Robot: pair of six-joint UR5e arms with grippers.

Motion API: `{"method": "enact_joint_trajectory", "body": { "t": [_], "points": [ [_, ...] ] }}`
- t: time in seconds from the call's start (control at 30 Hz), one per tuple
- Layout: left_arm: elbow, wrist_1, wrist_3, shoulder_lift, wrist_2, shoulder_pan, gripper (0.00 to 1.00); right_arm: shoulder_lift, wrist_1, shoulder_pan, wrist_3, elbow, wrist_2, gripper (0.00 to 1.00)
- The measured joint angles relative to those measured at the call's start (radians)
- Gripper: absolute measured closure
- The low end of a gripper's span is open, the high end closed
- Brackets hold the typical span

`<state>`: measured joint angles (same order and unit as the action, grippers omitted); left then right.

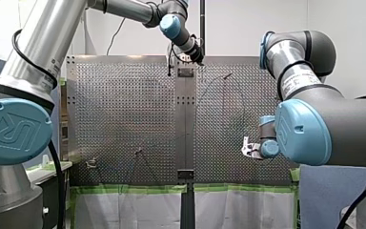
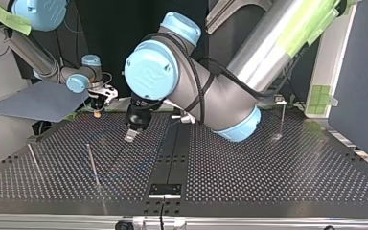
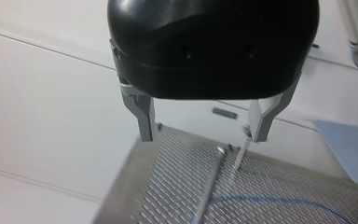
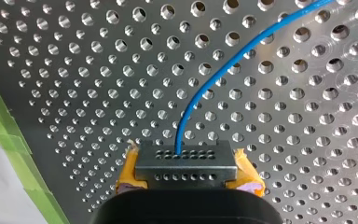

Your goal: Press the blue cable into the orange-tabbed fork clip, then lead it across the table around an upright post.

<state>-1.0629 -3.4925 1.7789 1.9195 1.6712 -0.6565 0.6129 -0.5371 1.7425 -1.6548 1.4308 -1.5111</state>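
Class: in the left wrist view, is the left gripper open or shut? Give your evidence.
Open. The left gripper has its fingers wide apart, nothing held between them; the table shows through the gap.

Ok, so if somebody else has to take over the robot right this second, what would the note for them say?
The left pincer is open and holds nothing, raised over the table.
The right pincer has its yellow pads apart on either side of a grey holed block that the blue cable runs into, low over the table.
From there the cable curves loose across the holes.
The upright posts stand with the cable showing around one of them.
Done: the cable is round a post.
Left: press it into the fork clip, which I cannot make out.
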Motion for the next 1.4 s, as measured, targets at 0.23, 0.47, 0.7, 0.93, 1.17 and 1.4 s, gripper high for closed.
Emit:
{"method": "enact_joint_trajectory", "body": {
  "t": [0.23, 0.47, 0.7, 0.93, 1.17, 1.4],
  "points": [
    [0.065, -0.004, 0.046, 0.0, -0.034, 0.0, 0.0, 0.0, 0.0, -0.001, -0.001, 0.0, 0.0, 1.0],
    [0.128, -0.02, 0.064, 0.0, 0.014, 0.0, 0.0, 0.0, 0.001, -0.002, 0.0, 0.0, 0.001, 1.0],
    [0.173, -0.05, 0.067, 0.0, 0.092, -0.001, 0.0, 0.0, 0.004, -0.002, 0.001, 0.0, 0.002, 1.0],
    [0.157, -0.066, 0.064, 0.0, 0.163, 0.002, 0.0, 0.0, 0.005, -0.001, 0.002, 0.0, 0.002, 1.0],
    [0.092, -0.028, 0.044, 0.0, 0.221, 0.01, 0.0, 0.0, 0.005, -0.002, 0.002, 0.0, 0.002, 1.0],
    [0.066, 0.0, 0.031, -0.001, 0.2, 0.011, 0.0, 0.0, 0.007, -0.002, 0.004, 0.0, 0.002, 1.0]
  ]
}}
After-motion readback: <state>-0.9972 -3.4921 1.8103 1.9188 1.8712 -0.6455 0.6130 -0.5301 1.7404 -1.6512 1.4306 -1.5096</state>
